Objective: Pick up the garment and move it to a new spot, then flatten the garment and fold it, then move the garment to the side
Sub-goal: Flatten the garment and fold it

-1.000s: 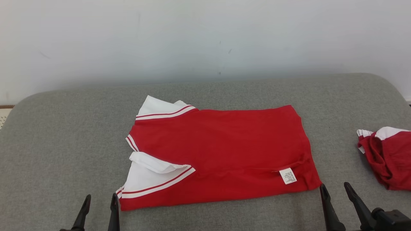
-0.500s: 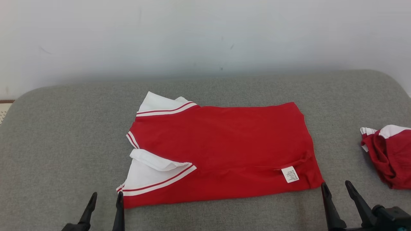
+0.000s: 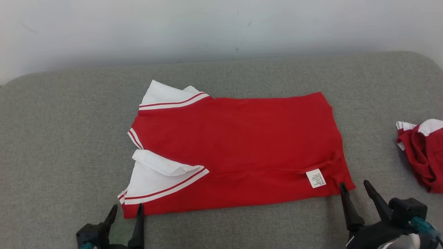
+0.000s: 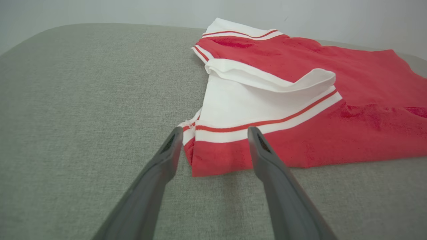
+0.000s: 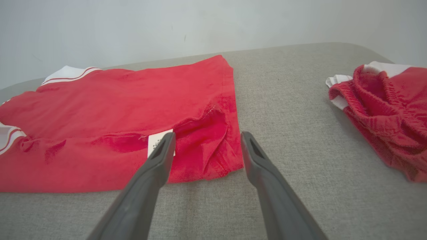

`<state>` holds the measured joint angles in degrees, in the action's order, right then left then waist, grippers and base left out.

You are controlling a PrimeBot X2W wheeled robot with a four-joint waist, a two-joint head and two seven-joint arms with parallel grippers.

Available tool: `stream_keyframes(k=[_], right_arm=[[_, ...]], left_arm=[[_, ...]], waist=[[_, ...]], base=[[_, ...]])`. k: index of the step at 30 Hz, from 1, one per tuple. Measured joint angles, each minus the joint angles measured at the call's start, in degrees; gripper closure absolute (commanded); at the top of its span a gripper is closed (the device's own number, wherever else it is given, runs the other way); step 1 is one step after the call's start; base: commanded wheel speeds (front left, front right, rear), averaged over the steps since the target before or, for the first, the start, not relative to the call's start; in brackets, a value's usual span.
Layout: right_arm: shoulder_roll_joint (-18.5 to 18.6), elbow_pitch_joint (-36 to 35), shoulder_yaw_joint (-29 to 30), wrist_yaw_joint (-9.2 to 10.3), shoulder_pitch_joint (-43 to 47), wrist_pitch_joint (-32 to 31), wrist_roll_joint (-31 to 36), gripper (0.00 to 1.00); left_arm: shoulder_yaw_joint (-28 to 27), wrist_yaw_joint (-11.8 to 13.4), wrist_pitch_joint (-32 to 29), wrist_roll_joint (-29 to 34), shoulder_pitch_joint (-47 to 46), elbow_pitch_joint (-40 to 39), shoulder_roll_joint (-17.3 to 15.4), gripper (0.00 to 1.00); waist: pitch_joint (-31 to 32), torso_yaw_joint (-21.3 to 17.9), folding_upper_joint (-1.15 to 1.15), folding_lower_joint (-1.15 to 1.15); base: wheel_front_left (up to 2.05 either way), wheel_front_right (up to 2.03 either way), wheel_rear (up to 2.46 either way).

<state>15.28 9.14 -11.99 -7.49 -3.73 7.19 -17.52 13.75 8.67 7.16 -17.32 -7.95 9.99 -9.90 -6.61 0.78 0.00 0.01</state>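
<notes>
Looking at the setup: big grey pad (image 3: 62, 138), pale wall (image 3: 221, 27) behind it. Red shirt (image 3: 242, 138) lies flat mid-pad, long axis left to right, sleeves at the robot's left end and hem at the right end. Minor wrinkles at its near right corner.

A second red-and-white bundle (image 3: 424, 155) sits crumpled at the pad's right edge, well apart from the shirt.

Far sleeve (image 3: 166, 97) is white with a red stripe and lies flat. Near sleeve (image 3: 155, 180) has the same trim, and its white edge is flipped over on itself.

Left gripper (image 3: 127, 206) is at the shirt's near left corner, fingers spread and empty. One tip is just off the sleeve edge, the other over the red cloth. Contact with the fabric: can't tell.

Right gripper (image 3: 354, 184) is at the near right corner, also spread and empty. One tip is by the label (image 3: 315, 178), the other over bare pad past the hem.
</notes>
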Motion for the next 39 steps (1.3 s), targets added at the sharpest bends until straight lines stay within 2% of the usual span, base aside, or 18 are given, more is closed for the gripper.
stream_keyframes(k=[10, 17, 18, 19, 20, 21, 22, 23, 28, 33, 39], right_arm=[[0.6, 13.0, -2.6, 0.0, -8.1, 2.5, -2.3, 0.0], [-0.2, 18.8, -3.0, 0.0, -11.2, 3.6, -3.3, 0.0], [-0.3, 19.4, -3.1, 0.0, -11.7, 3.7, -3.4, 0.0], [-0.5, 20.1, -3.1, 0.0, -12.0, 3.7, -4.0, 0.0], [-0.6, 20.8, -3.2, 0.0, -12.3, 3.6, -4.3, 0.31], [-0.7, 21.5, -3.1, -0.01, -12.7, 3.6, -4.6, 0.53], [-0.7, 22.0, -3.1, -0.01, -13.0, 3.4, -5.1, 0.84], [-0.7, 22.5, -3.3, -0.01, -13.3, 3.4, -5.6, 1.0], [-0.5, 23.1, -4.8, -0.02, -13.9, 3.4, -8.0, 1.0], [0.8, 20.4, -6.0, -0.02, -11.7, 2.4, -10.9, 1.0], [2.9, 13.6, -4.9, -0.03, -4.9, -1.2, -13.0, 1.0]], left_arm=[[-0.6, -0.7, -1.4, -2.6, -3.4, 5.4, 1.2, 0.0], [-1.2, -1.5, -2.7, -5.4, -4.4, 7.4, 1.9, 0.0], [-1.2, -1.5, -3.0, -5.5, -4.6, 7.5, 1.9, 0.11], [-1.5, -2.1, -3.3, -6.2, -4.7, 7.7, 2.0, 0.45], [-1.6, -2.5, -3.6, -7.3, -4.7, 7.7, 2.1, 0.74], [-1.6, -2.6, -3.9, -7.9, -4.8, 7.9, 2.2, 1.0], [-1.7, -3.2, -4.3, -8.3, -4.8, 8.0, 2.2, 1.0], [-1.7, -3.8, -4.8, -9.1, -4.9, 8.0, 2.3, 1.0], [-1.7, -5.4, -5.4, -11.3, -4.7, 7.4, 2.9, 1.0], [-1.9, -6.4, -6.2, -13.0, -1.9, 3.8, 2.7, 1.0], [-2.5, -5.5, -8.3, -14.5, 4.8, -4.6, 1.0, 1.0]], waist=[[-4.3, 0.3, 0.0, 0.0], [-5.4, 0.4, 0.0, 0.0], [-5.5, 0.3, 0.0, 0.0], [-5.5, 0.3, 0.0, 0.0], [-5.4, 0.2, 0.0, 0.0], [-5.4, 0.2, 0.0, 0.0], [-5.4, 0.2, 0.0, 0.0], [-5.4, 0.2, 0.0, 0.0], [-5.2, 0.3, 0.0, 0.0], [-4.4, 0.4, 0.0, 0.0], [-3.2, 1.0, 0.0, 0.0]], base=[[0.0, 0.0, 0.0], [0.0, 0.0, 0.0], [0.0, 0.0, 0.0], [0.0, 0.0, 0.0], [0.0, 0.0, 0.0], [0.0, 0.0, 0.0], [0.0, 0.0, 0.0], [0.0, 0.0, 0.0], [0.0, 0.0, 0.0], [0.0, 0.0, 0.0], [0.0, 0.0, 0.0]])
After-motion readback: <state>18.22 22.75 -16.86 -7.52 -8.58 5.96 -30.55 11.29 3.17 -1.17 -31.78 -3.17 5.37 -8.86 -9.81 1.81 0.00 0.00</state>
